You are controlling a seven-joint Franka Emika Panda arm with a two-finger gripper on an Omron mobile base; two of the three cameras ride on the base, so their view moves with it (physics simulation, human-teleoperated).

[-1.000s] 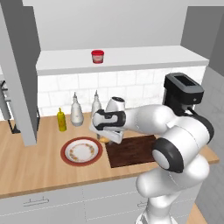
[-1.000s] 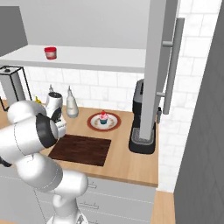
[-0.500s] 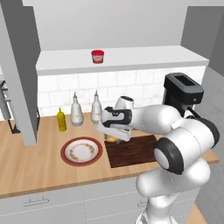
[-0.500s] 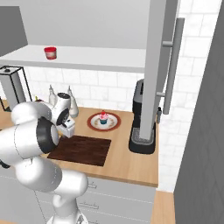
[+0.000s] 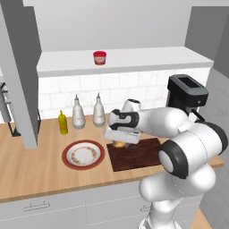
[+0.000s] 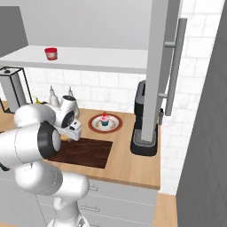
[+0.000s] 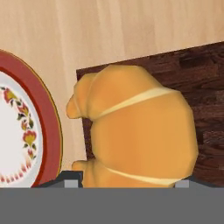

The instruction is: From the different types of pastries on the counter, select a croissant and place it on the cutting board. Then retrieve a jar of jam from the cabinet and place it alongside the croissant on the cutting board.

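Note:
In the hand view the golden-brown croissant sits between the fingers of my gripper, which is shut on it. It hangs just over the left edge of the dark brown cutting board. From the left base view the gripper points down with the croissant under it, at the far left corner of the cutting board. The right base view shows the croissant beside the cutting board. The jar of jam stands on the cabinet's white shelf, also the jar. The pink-frosted cupcake sits on a plate.
An empty red-rimmed plate lies just left of the board, its rim close to the croissant. A yellow bottle and two white bottles stand by the wall. A black coffee machine stands right of the board.
My gripper has carried the croissant to the right, off the red-rimmed plate's side, and lowered it over the board's left edge. Nothing else has moved.

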